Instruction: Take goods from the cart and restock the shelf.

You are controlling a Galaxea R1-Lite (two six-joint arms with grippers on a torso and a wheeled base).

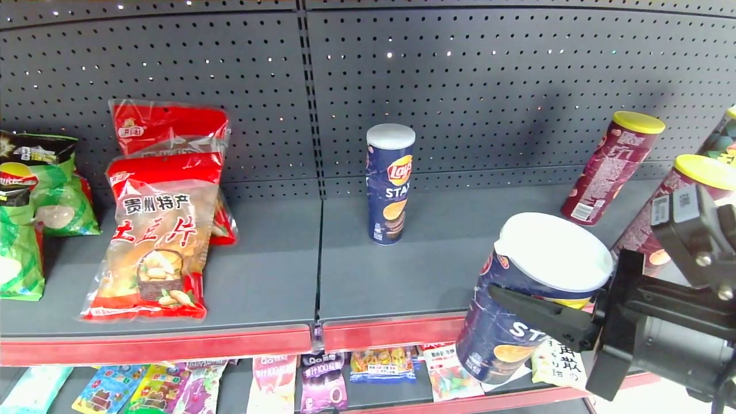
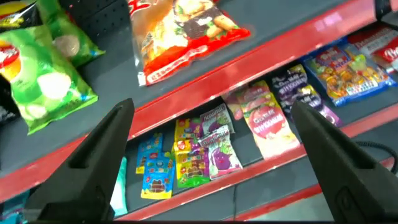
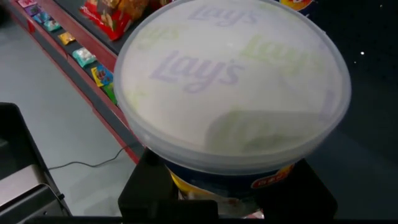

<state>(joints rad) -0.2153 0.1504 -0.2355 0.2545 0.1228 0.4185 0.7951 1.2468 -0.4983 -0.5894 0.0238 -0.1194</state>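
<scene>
R tool (image 1: 549, 316) clamped on can (image 1: 506, 342), tilted, just off shelf (image 1: 414, 282) front edge; 2nd can (image 1: 390, 184) upright on shelf beyond tool, to its left. L tool (image 2: 211, 106) wide open, empty, over lower-shelf snacks (image 2: 214, 152)

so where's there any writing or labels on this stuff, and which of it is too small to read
held blue can: logo and big white letters, legible
lid of that can: faint repeated logo, legible
standing blue can: logo and big letters, legible
front red bag: large characters, legible
dark red cans: print too small
lower-shelf packets: too small
</scene>
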